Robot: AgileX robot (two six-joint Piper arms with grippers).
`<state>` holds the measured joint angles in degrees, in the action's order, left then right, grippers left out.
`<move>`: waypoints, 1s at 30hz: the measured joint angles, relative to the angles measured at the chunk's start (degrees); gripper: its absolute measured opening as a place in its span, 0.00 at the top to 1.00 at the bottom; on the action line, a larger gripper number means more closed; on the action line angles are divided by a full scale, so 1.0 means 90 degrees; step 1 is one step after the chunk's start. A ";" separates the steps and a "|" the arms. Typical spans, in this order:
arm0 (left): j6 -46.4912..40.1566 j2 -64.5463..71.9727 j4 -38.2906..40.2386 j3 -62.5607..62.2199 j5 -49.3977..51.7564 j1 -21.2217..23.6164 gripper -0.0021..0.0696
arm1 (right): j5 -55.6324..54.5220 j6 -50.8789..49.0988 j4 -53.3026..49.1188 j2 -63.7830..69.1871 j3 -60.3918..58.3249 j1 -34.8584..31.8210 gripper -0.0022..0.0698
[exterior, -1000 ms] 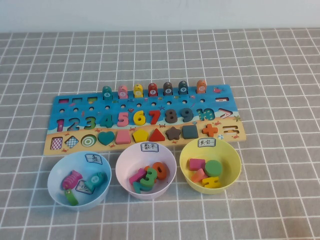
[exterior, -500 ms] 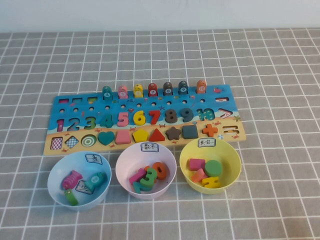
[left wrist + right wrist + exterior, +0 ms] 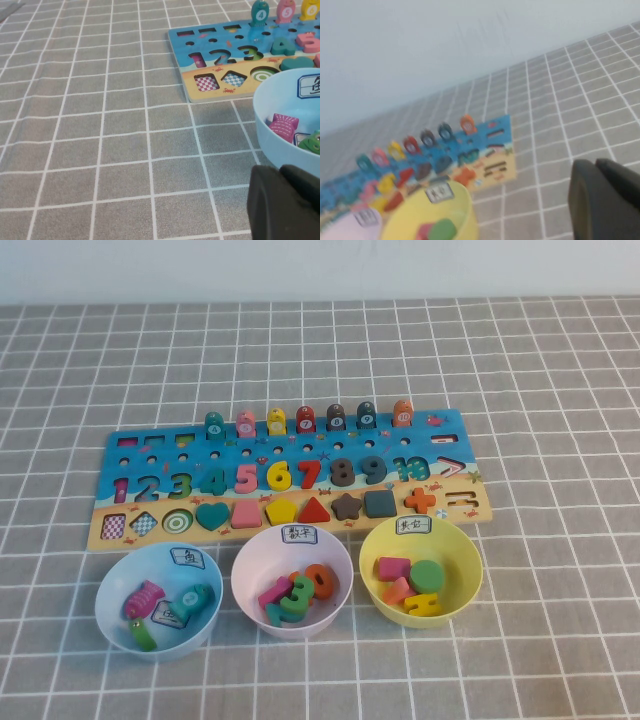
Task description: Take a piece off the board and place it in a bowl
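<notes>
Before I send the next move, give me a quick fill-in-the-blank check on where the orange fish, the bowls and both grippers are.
1. The orange fish piece stands at the ___ end of the board's top row.
2. The pale blue bowl sits to the ___ of the pink bowl.
3. The right gripper, away from the board, is ___.
4. The left gripper hangs beside the ___ bowl.

Missing: right; left; shut; pale blue

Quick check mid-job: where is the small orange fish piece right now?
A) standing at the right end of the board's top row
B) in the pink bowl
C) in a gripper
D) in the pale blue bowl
A: the orange fish piece stands at the right end of the top row on the board; the pale blue bowl holds other pieces.
</notes>
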<state>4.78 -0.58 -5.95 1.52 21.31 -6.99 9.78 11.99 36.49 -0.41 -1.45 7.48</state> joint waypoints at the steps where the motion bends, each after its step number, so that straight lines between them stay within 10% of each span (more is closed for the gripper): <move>1: 0.0000 0.0000 0.0000 0.0000 0.0000 0.0000 0.97 | -0.0085 0.0000 0.0254 0.0000 0.0000 0.0000 0.99; 15: 0.0000 0.0000 0.0000 0.0000 0.0000 0.0000 0.97 | 0.0264 0.0000 0.1664 0.0206 0.0440 0.0000 0.99; 30: 0.0000 0.0000 0.0000 0.0000 0.0000 0.0000 0.97 | 0.3627 0.0000 0.0066 0.5180 0.3709 0.0000 0.99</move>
<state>4.78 -0.58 -5.95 1.52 21.31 -6.99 42.43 11.99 37.09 46.21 31.93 7.48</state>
